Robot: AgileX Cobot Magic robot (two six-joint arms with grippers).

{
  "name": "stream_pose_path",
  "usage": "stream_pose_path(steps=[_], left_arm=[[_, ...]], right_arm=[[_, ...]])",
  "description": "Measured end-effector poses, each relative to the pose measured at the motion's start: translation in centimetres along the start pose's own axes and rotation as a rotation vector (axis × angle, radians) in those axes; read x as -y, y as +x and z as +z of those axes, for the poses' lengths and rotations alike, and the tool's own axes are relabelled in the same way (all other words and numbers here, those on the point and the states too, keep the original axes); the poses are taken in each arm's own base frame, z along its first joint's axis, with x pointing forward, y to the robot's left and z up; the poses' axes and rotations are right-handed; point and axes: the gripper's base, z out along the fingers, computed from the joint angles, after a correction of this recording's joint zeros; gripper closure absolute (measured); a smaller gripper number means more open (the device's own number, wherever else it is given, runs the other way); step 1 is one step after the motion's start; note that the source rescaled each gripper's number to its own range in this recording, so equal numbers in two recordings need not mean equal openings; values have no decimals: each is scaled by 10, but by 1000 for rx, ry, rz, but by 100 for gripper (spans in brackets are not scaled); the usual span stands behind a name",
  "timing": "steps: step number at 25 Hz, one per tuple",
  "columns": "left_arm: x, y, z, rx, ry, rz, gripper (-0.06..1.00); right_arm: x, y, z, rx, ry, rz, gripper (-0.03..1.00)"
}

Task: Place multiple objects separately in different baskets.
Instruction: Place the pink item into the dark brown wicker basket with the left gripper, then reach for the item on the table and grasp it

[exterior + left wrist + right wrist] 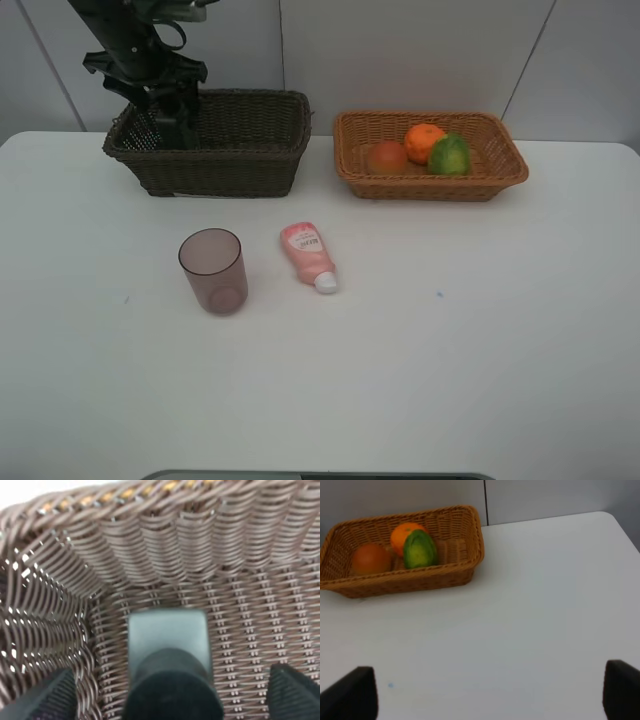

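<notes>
Lying pink tube, cap toward camera

Work surface: I face a white table with a smooth matte top and rounded far corners. It carries a small blue mark right of centre and a second blue mark near the left side.

Backdrop: a pale grey wall rises directly behind the table's far edge. Thin dark seams divide it into panels, one seam vertical and others slanted.

Near edge: a grey strip lies along the bottom of the exterior high view.

Lighting: even and diffuse. Shadows on the table are soft and short.
</notes>
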Motion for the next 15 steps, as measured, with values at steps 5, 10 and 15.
stream_pose_path(steps=[5, 10, 15], left_arm=[[1, -7, -15, -14, 2, 4, -5], [25, -9, -41, -12, 22, 69, -6], [70, -10, -74, 28, 63, 165, -6]], right_arm=[[0, 0, 0, 0, 0, 0, -3], [0, 0, 0, 0, 0, 0, -3], [0, 0, 0, 0, 0, 0, -3]])
